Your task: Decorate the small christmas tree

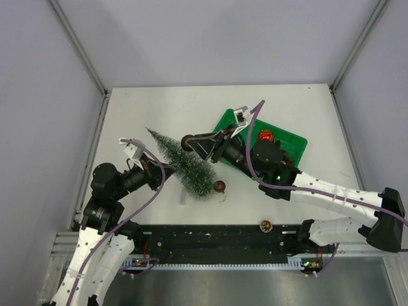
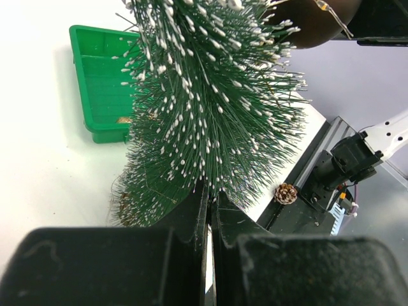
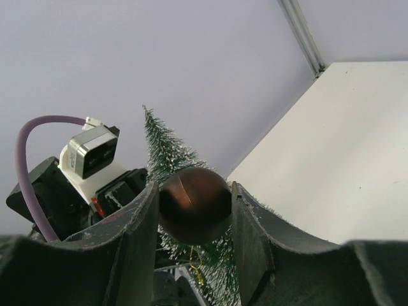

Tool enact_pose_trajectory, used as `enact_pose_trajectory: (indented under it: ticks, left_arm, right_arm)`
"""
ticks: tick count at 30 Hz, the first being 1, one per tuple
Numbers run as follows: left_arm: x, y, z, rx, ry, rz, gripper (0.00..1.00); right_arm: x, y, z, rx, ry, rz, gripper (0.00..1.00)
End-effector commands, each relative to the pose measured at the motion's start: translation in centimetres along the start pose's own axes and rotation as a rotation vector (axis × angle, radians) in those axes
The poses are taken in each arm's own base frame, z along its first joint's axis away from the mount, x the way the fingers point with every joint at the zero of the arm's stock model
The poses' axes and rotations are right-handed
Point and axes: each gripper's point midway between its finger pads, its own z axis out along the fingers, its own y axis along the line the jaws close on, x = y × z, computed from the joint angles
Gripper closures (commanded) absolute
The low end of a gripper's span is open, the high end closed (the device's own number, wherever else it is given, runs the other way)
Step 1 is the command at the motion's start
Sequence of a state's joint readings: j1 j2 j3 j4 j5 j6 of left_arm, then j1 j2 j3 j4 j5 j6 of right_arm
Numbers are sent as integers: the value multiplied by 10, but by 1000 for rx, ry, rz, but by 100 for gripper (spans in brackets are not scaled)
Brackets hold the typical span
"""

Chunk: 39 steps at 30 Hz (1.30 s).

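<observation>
The small christmas tree point(image 1: 182, 162) lies tilted, its tip toward the far left; it fills the left wrist view as frosted green bristles point(image 2: 210, 95). My left gripper point(image 1: 160, 169) is shut on the tree from the left, and its jaws point(image 2: 212, 194) are pressed together among the lower bristles. My right gripper point(image 1: 187, 143) is shut on a brown ball ornament point(image 3: 194, 204) and holds it just above the tree's upper part point(image 3: 162, 146). A second brown ball point(image 1: 219, 186) rests by the tree's wide end.
A green tray point(image 1: 290, 137) stands at the back right under the right arm, holding a red ornament point(image 1: 266, 136). A pinecone point(image 1: 266, 225) sits on the black rail at the table's near edge. Grey walls close in both sides.
</observation>
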<state>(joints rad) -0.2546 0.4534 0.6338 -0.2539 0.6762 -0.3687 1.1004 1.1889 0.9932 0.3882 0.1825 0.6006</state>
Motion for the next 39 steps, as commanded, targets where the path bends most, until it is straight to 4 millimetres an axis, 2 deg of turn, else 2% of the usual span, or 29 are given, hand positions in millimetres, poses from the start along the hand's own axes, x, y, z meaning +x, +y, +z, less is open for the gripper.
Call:
enact_pose_trajectory:
  ticks: [1, 5, 11, 15, 24, 34, 39]
  left_arm:
    - [-13, -9, -1, 40, -46, 38, 100]
    - [-14, -10, -1, 41, -49, 39, 100]
    - [-13, -9, -1, 42, -48, 35, 100]
    - [-13, -9, 0, 41, -48, 34, 100]
    - [-14, -8, 0, 36, -55, 25, 100]
    - [-15, -7, 0, 24, -58, 21, 100]
    - [-15, -6, 0, 25, -57, 21, 100]
  right_arm:
    - [-18, 9, 7, -29, -67, -21, 76]
    - [-13, 1, 6, -3, -64, -30, 76]
    - [-3, -20, -7, 56, -61, -41, 78]
    - [-4, -21, -16, 57, -65, -29, 78]
    - [-13, -8, -26, 7, -85, 24, 79]
    - [1, 5, -25, -38, -59, 79, 81]
    - [-4, 12, -25, -57, -71, 86, 82]
